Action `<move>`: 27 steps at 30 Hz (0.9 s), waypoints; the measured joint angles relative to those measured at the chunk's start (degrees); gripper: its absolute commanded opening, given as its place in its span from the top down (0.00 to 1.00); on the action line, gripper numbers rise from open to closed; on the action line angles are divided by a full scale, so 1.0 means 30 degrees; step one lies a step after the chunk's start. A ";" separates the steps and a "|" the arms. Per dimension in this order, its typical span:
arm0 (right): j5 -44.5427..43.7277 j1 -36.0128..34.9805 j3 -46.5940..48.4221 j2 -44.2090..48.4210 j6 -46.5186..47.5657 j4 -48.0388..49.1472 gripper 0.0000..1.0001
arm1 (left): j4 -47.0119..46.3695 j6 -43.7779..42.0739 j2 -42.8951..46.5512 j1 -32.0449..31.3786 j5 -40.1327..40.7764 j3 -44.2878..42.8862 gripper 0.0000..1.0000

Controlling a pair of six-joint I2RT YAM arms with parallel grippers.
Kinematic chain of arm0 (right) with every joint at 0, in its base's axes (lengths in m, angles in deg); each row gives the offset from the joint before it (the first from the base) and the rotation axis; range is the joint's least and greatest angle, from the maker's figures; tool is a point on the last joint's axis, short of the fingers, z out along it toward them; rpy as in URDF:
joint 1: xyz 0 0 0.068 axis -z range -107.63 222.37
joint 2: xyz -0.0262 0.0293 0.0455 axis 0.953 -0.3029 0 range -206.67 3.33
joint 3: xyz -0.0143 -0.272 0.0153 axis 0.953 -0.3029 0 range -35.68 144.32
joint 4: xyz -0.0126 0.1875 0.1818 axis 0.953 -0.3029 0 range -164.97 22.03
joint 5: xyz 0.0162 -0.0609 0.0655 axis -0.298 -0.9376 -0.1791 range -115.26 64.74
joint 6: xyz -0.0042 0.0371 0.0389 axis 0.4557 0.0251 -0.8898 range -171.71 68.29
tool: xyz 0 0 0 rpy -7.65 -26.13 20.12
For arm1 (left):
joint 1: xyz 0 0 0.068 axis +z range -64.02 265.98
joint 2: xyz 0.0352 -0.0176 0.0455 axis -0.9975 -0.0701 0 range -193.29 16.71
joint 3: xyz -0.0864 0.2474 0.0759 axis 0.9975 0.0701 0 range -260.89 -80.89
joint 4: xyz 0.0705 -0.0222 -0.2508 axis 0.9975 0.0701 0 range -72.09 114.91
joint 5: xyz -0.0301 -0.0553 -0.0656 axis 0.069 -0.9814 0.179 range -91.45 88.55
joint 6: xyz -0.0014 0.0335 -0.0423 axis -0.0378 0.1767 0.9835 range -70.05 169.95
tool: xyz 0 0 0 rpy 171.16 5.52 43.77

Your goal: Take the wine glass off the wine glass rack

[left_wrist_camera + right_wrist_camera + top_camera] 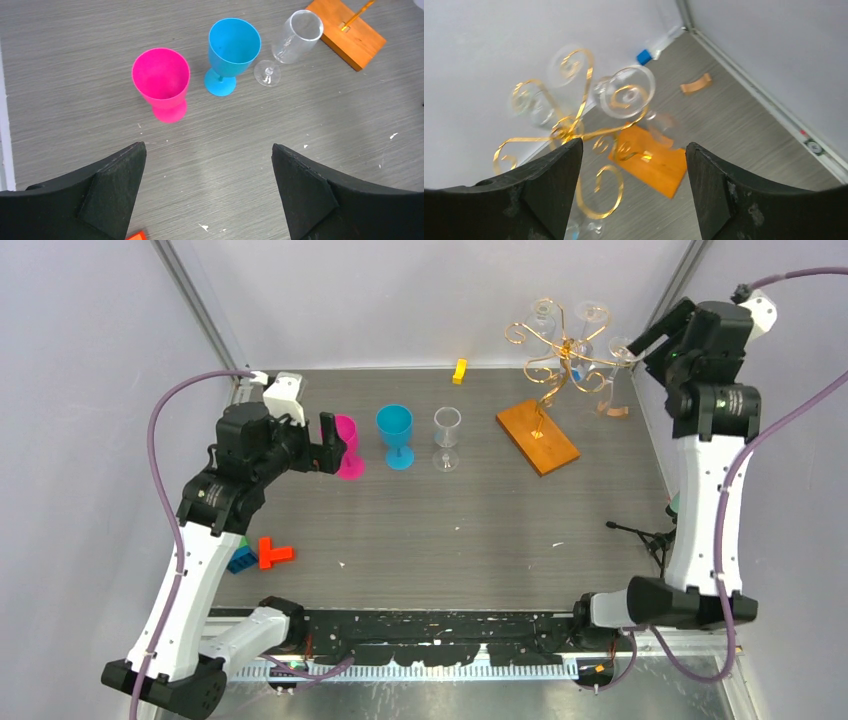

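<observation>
Closest up, the right fingers (549, 190) fill the bottom of the right wrist view, spread wide with nothing in them. Straight ahead of the gap, a bit above the tips, hangs the wine glass (626, 92). Its round foot is caught in a gold curl of the wine glass rack (569, 130), the bowl is a blur at its lower right, and it isn't touching either finger.

Room is tight though. From the top view the rack sits in the upper right corner of the table (450, 540), with the back wall (400, 300) right behind it and the right arm up beside the right wall (800, 490). Left of the rack's wooden base (538, 437), past a strip of bare table, a clear glass (447, 435), blue goblet (396, 435) and pink goblet (347, 445) stand in a row.

The left fingers (100, 200) are wide too, holding nothing, high over the table just short of the pink goblet.
</observation>
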 measured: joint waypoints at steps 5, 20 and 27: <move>0.2200 0.3118 0.1596 -0.2565 0.0670 -0.0845 0.16 | -0.0342 -0.0007 0.0058 0.0000 0.0423 0.0335 0.00; 0.9231 0.5785 0.4233 -0.8051 -0.0211 -0.1545 0.26 | -0.0947 0.0007 -0.0015 0.0000 0.0058 0.0707 0.00; 1.0783 0.5778 0.4226 -0.8655 -0.0962 -0.1392 0.38 | -0.1013 0.0007 -0.0051 0.0000 0.0036 0.0860 0.00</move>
